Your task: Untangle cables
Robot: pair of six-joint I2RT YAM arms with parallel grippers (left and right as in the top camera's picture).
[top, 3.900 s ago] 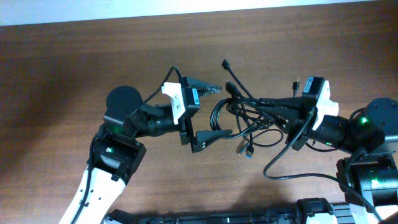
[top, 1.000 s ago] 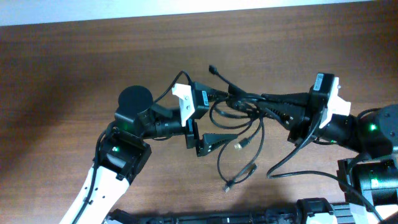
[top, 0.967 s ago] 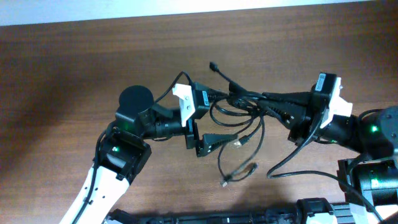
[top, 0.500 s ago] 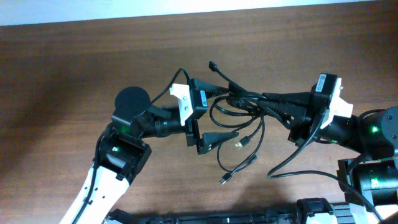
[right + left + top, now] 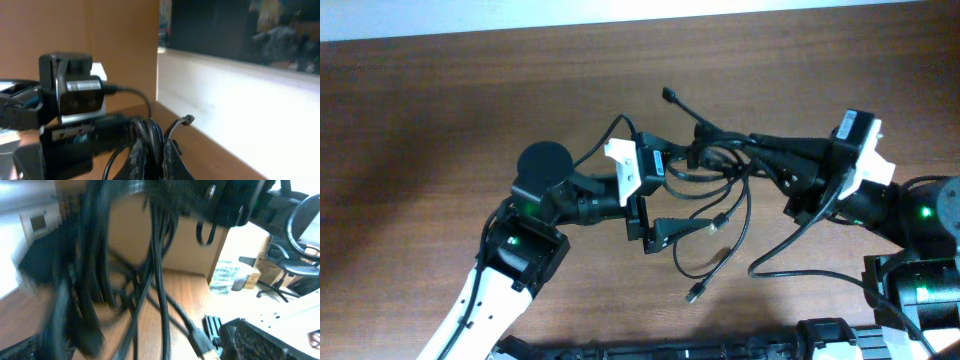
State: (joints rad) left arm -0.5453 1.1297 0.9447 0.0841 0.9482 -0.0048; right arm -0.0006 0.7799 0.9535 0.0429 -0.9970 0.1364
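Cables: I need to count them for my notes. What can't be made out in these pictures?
- Overhead: the cables overlap in a knot beside the right gripper; the strands cannot be counted.
- Overhead: the loose plug is too small to identify.
- Left wrist: motion blur smears the cables.
- Right wrist: the bottom edge cuts off where the gripper holds them.

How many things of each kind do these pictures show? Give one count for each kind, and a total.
Grippers: 2, the left gripper and the right gripper
Bundle of cables: 1, its single cords too tangled to count
Table: 1
Total: 4
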